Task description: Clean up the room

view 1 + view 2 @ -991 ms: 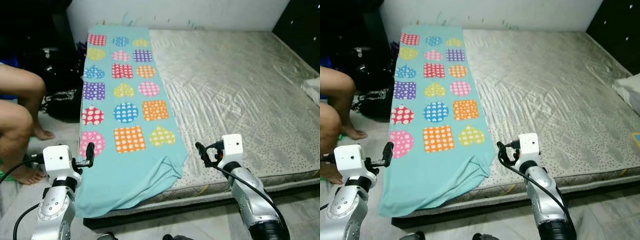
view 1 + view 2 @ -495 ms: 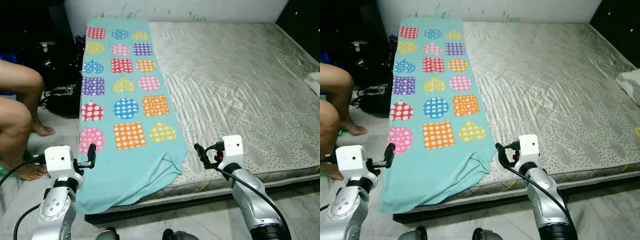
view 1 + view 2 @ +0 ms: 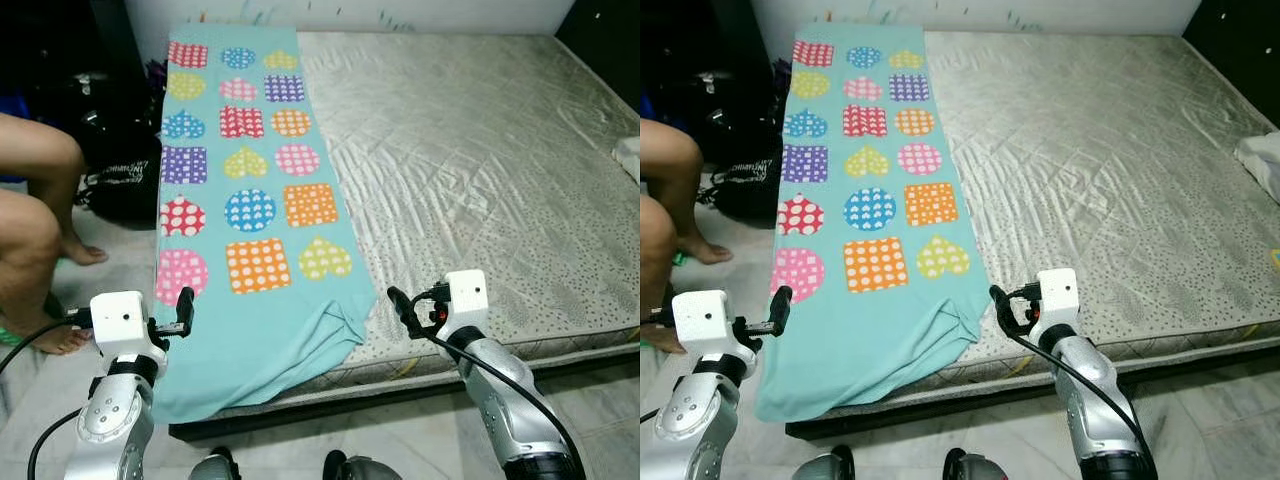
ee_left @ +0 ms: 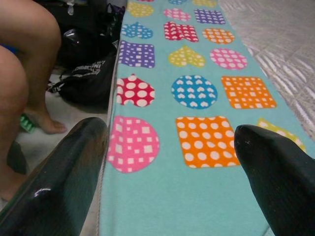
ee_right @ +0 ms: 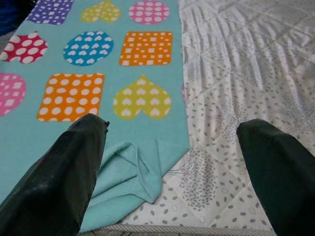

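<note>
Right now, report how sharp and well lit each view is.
Eye views: evenly lit and sharp across the blanket and mattress, with the upper left corner in deep shade. Left wrist view: blanket patterns crisp, the near fingers soft. Right wrist view: slightly softer overall, its fingers blurred dark shapes.

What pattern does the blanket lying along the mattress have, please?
The blanket is turquoise with rows of colourful dotted circles, squares and hearts, clearest in the left eye view.

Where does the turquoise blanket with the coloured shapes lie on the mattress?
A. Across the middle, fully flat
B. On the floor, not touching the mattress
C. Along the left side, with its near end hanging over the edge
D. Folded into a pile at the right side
C: the turquoise blanket covers the left strip of the mattress, and its rumpled near end droops over the front edge.
</note>
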Controlling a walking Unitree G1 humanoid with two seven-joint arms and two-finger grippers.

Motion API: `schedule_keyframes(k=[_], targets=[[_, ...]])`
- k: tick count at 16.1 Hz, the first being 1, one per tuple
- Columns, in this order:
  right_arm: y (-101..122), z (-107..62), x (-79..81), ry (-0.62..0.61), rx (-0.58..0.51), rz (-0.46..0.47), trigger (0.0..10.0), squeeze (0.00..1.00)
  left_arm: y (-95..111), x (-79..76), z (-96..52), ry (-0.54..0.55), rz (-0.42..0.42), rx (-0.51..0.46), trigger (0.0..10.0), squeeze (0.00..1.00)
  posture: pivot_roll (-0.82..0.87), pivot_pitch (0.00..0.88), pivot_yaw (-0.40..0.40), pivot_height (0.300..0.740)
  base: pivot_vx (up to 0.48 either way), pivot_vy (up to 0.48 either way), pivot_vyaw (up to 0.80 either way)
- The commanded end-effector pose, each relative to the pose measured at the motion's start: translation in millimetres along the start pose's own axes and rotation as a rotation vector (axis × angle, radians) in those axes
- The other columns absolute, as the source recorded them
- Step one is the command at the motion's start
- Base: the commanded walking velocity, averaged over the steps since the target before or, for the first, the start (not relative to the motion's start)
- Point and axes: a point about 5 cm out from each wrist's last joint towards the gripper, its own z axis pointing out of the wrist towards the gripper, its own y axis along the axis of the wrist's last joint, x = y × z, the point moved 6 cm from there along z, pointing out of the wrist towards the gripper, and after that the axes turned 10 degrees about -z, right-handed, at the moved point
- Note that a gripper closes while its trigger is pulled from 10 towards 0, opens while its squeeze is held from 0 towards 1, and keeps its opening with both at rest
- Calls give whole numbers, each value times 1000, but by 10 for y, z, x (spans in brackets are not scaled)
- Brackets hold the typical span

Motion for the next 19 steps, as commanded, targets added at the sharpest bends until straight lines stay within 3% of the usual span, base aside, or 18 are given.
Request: schedule_keyframes(k=[1,14,19], targets=[[-49,-47,-23,-2,18,10,10000,0,-31,-2,-45,5,-8,16,10000,0,-16,233,-102,740,0,0,0],[3,-55,15,26,-2,-5,10000,0,-8,-69,-25,-9,-44,9,10000,0,-18,220,-109,575,0,0,0],[2,-31,25,33,0,-7,10000,0,23,-70,-7,-10,-45,-7,10000,0,-16,211,-110,575,0,0,0]])
